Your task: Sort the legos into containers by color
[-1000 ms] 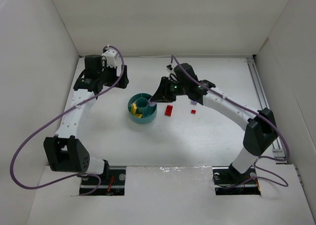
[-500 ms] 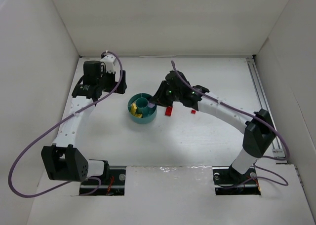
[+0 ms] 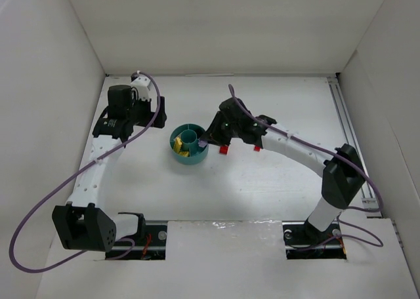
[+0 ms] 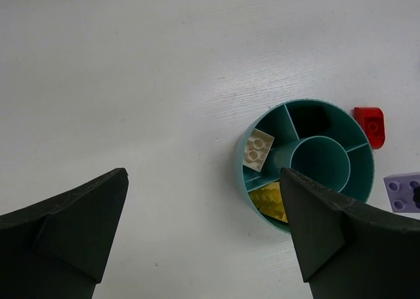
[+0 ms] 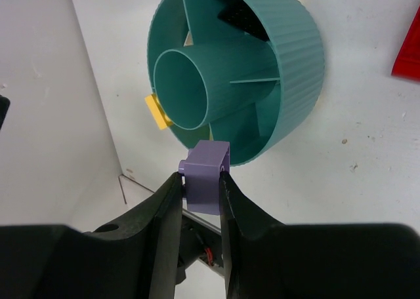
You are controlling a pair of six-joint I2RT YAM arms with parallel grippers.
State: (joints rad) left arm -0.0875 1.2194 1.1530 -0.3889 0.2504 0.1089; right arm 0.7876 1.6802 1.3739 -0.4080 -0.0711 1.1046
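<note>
Inside the dish (image 4: 240, 160) lie white (image 4: 258, 149), yellow (image 4: 270, 201), black legos (image 4: 310, 119); right tool (image 5: 200, 186) clamps lavender lego (image 5: 207, 171).

1. The left arm (image 3: 98, 158) and the right arm (image 3: 298, 148) are each built of white links joined by bulky black joint housings.
2. A row of small dark holes is seen along the left arm's white link.
3. A lavender cable (image 3: 231, 94) is carried along each arm.
4. In the left wrist view, the fingers (image 4: 69, 230) are shown as matte black, broad and wedge-shaped.
5. In the right wrist view, the fingers (image 5: 164, 240) are shown as smooth, black and tapered.
</note>
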